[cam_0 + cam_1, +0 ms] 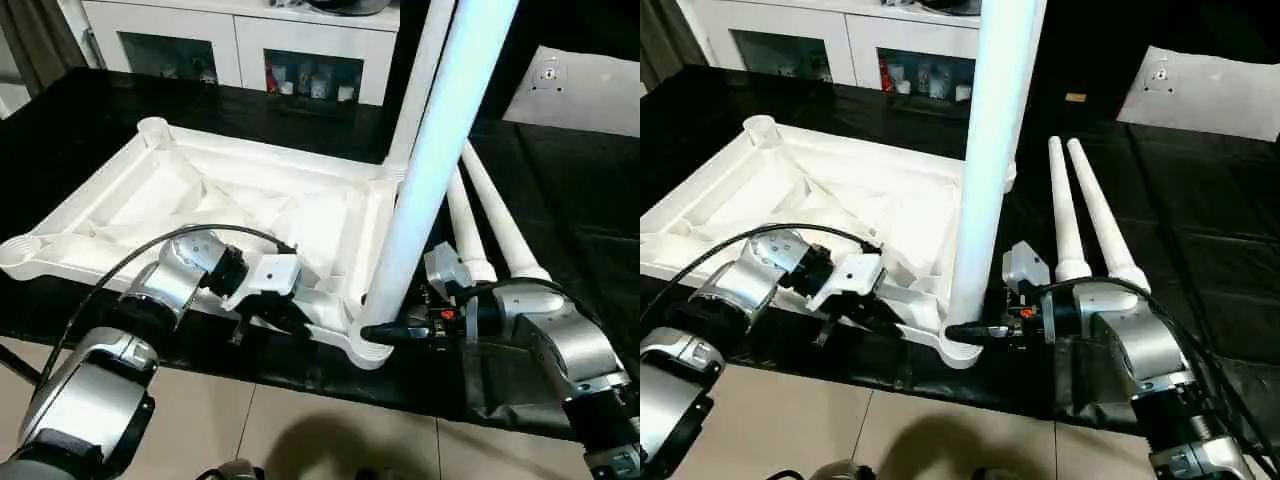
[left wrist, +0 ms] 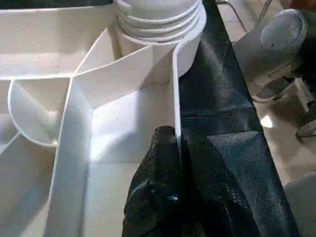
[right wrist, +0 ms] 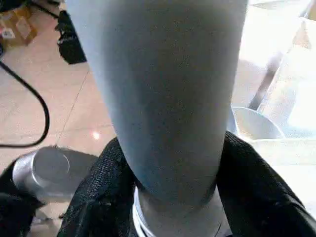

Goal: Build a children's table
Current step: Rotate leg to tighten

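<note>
**Robot steadied upturned children's table as third leg stood in its socket**

The white table top (image 1: 250,205) lay upside down on the black-covered tabletop (image 1: 580,190), its ribbed underside facing up and its near rim close to the tabletop's front edge. At left, the robot's left end effector (image 2: 175,148) was clenched on that near rim, one black finger (image 2: 158,168) inside the wall and the other outside, a little way from the near right corner socket (image 1: 370,345). An empty round socket (image 1: 152,128) showed at the far left corner. One leg (image 1: 425,80) stood upright in the far right corner. In front of it, a second leg (image 1: 430,170) rose from the near right socket, leaning slightly to the right, with its threaded collar visible just above the socket in the left wrist view. The right end effector (image 1: 385,332) grasped the base of this leg, its black fingers (image 3: 98,182) wrapped around both sides of the shaft. Further right, two more legs (image 1: 1090,215) lay side by side on the black covering, thick ends toward the robot. White cabinets (image 1: 240,45) stood behind the tabletop
</note>
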Robot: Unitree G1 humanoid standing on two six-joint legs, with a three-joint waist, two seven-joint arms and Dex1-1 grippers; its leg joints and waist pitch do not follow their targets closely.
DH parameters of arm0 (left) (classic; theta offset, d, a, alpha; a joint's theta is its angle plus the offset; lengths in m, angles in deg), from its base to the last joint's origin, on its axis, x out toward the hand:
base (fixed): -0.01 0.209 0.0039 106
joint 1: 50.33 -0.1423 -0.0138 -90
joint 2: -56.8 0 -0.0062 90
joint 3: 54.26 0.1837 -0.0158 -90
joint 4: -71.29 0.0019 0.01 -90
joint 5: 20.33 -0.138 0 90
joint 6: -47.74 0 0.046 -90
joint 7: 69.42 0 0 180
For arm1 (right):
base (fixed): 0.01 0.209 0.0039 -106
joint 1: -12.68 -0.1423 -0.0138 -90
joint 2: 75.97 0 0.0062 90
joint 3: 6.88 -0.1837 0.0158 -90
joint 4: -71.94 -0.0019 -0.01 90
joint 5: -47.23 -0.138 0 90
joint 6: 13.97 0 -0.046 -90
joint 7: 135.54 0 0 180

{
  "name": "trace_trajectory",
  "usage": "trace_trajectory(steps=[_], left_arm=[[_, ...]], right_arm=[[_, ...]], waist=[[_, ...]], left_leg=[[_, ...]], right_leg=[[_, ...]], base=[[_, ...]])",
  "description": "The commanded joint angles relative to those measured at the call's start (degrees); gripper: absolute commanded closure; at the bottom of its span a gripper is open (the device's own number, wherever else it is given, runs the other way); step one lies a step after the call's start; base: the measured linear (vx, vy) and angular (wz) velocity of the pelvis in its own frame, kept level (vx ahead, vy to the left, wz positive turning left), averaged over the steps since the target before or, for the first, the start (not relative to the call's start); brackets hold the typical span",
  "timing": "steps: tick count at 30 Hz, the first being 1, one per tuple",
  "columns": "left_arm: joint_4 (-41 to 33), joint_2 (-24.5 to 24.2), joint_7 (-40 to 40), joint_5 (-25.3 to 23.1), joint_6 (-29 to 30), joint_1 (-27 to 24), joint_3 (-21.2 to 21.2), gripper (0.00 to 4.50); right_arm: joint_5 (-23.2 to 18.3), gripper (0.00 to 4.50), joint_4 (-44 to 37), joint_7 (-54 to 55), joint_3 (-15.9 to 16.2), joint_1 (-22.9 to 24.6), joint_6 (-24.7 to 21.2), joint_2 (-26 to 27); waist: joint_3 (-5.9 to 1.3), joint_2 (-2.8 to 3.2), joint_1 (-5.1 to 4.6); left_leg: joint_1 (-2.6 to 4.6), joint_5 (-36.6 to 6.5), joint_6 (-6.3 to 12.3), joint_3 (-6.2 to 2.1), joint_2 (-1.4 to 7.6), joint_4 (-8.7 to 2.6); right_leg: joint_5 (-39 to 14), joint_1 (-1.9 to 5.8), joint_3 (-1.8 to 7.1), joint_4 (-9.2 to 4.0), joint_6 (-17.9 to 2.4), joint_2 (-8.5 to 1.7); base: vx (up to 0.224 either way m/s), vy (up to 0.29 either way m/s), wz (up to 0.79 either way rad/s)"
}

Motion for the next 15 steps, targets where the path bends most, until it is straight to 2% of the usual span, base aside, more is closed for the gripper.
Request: trace_trajectory(steps=[1,2,3,4,5,6,7,8,9,10,11,12,13,14,15], left_arm=[[-1.07,1.38,-2.62,-0.25,2.87,0.62,0.18,4.5],[-1.22,1.49,-3.56,-0.28,3.66,0.65,-0.02,4.5],[-1.51,1.72,-5.53,-0.56,5.17,0.71,-0.35,4.5],[-2.15,2.54,-8.46,-0.27,7.78,0.72,-1.3,4.5],[-2.52,3.15,-10.42,-0.04,9.54,0.76,-2.0,4.5],[-3.54,3.89,-12.2,0.31,11.64,0.59,-2.63,4.5],[-4.86,4.88,-14.25,0.73,14.25,0.37,-3.46,4.5],[-4.86,4.88,-14.25,0.73,14.25,0.37,-3.46,4.5],[-6.15,5.84,-16.67,0.63,16.55,0.19,-4.06,4.5],[-8.49,7.58,-20.62,0.49,20.47,-0.28,-4.98,4.5],[-9.17,8.45,-22.9,0.25,21.67,-0.33,-5.44,4.5],[-9.97,9.62,-25.94,-0.08,23.14,-0.36,-6.04,4.5],[-10.6,11.08,-29.29,-0.18,25.09,-0.22,-6.82,4.5],[-11.3,12.64,-32.96,-0.33,27.29,-0.06,-7.64,4.5],[-11.71,13.55,-34.97,-0.41,28.56,0.04,-8.06,4.5]], right_arm=[[-2.76,2.53,-2.58,4.16,-0.73,1.02,-4.02,2.34],[-2.79,2.53,-2.99,5.35,-0.96,1.28,-4.61,2.84],[-2.1,2.53,-3.32,8.49,-1.31,1.48,-5.26,4.24],[-0.81,2.53,-3.44,13.12,-1.76,1.74,-5.69,6.47],[0.11,2.53,-3.49,16.29,-2.07,1.88,-5.99,8.01],[1.23,2.53,-3.21,20.34,-2.53,1.88,-6.58,10.06],[2.61,2.53,-2.81,25.37,-3.12,1.83,-7.42,12.65],[2.61,2.53,-2.81,25.37,-3.12,1.83,-7.42,12.65],[3.14,2.53,-2.24,29.7,-3.93,1.58,-8.61,15.26],[4.45,2.53,-0.98,36.89,-5.16,1.0,-9.43,19.49],[5.12,2.53,-0.11,39.79,-5.59,0.59,-9.49,21.19],[6.05,2.53,1.07,43.51,-6.13,0.03,-9.49,23.34],[6.82,2.53,2.56,47.31,-6.8,-0.77,-9.46,25.43],[7.52,2.53,4.1,50.79,-7.27,-1.67,-9.28,27.37],[7.99,2.53,5.04,52.78,-7.5,-2.23,-9.07,28.42]], waist=[[-3.71,-0.03,-0.09],[-3.63,-0.05,-0.2],[-3.51,0.2,-0.14],[-3.43,-0.07,-0.46],[-3.33,-0.01,-0.63],[-3.26,0.0,-1.03],[-3.18,-0.09,-1.53],[-3.1,-0.04,-1.83],[-3.16,-0.26,-2.51],[-3.15,-0.14,-2.9],[-3.08,-0.1,-3.15],[-3.23,-0.16,-3.51],[-3.41,-0.22,-3.75],[-3.44,-0.04,-4.0],[-3.3,0.08,-4.06]], left_leg=[[0.73,-12.8,2.4,-0.18,2.33,-4.06],[0.77,-13.93,1.96,-0.23,2.28,-4.13],[0.8,-14.63,1.69,-0.33,2.24,-4.2],[0.87,-15.5,1.0,-0.45,2.18,-4.35],[0.83,-15.95,0.52,-0.46,2.18,-4.38],[0.96,-17.22,-0.16,-0.62,2.0,-4.46],[0.75,-17.68,-0.76,-0.84,1.95,-4.6],[0.66,-17.9,-1.03,-0.89,1.9,-4.66],[0.45,-18.04,-1.21,-1.07,1.73,-4.69],[0.25,-17.8,-1.16,-1.15,1.79,-4.76],[0.22,-17.81,-1.2,-1.1,1.79,-4.77],[0.51,-18.18,-1.25,-1.1,1.63,-4.49],[0.69,-17.25,-0.86,-0.96,1.54,-4.32],[0.53,-16.02,-0.59,-0.73,1.71,-4.28],[0.54,-15.99,-0.5,-0.78,1.66,-4.35]], right_leg=[[-15.01,2.97,2.64,-4.03,-12.93,-3.65],[-17.04,2.9,2.63,-4.18,-12.5,-3.75],[-18.49,2.84,2.59,-4.37,-12.12,-3.84],[-20.81,2.77,2.58,-4.6,-11.27,-3.82],[-21.72,2.64,2.66,-4.61,-10.92,-3.83],[-24.24,2.43,2.54,-4.93,-10.25,-3.87],[-26.14,2.52,2.49,-5.01,-9.35,-3.94],[-26.76,2.43,2.49,-5.07,-9.08,-3.88],[-28.02,2.68,2.33,-5.24,-8.24,-3.9],[-28.02,2.67,2.36,-5.22,-8.02,-3.9],[-28.18,2.42,2.35,-5.28,-8.14,-3.88],[-29.19,2.14,2.34,-5.52,-7.99,-3.98],[-27.34,2.04,2.47,-5.63,-8.49,-3.88],[-23.53,2.04,2.72,-5.12,-9.61,-3.64],[-22.88,1.89,2.66,-5.17,-10.09,-3.57]], base=[[0.0,0.0,0.0],[0.0,0.0,0.0],[0.0,0.0,0.0],[0.0,0.0,0.0],[0.0,0.0,0.0],[0.0,0.0,0.0],[0.0,0.0,0.0],[0.0,0.0,0.0],[0.0,0.0,0.0],[0.0,0.0,0.0],[0.0,0.0,0.0],[0.0,0.0,0.0],[0.0,0.0,0.0],[0.0,0.0,0.0],[0.0,0.0,0.0]])
